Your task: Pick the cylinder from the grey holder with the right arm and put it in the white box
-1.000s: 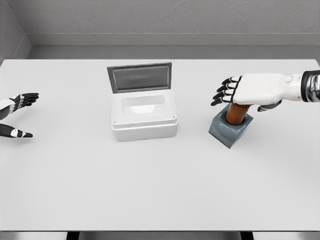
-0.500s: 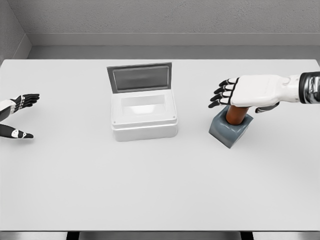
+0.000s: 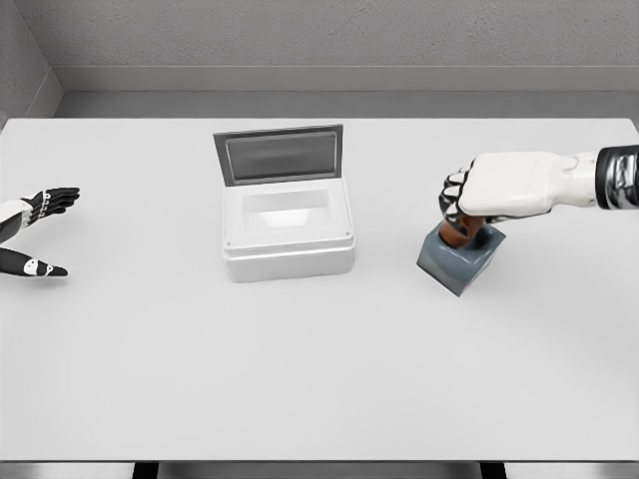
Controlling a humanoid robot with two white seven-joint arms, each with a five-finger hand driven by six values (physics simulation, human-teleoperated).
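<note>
Gripping cylinder (image 3: pixel 456 232) with right hand (image 3: pixel 489 190), fingers curled around it (seated in holder (image 3: pixel 459 257)); lift and transfer to box (image 3: pixel 288 232) outstanding.

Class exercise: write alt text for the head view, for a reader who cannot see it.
The right hand closes its fingers around a brown cylinder standing in a grey holder. To its left sits an open white box; the left hand rests open at the table's far left.

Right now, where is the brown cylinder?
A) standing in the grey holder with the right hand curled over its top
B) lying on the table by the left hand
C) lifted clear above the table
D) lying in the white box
A: the brown cylinder sits in the grey square holder, with the right hand closed around its top.
</note>
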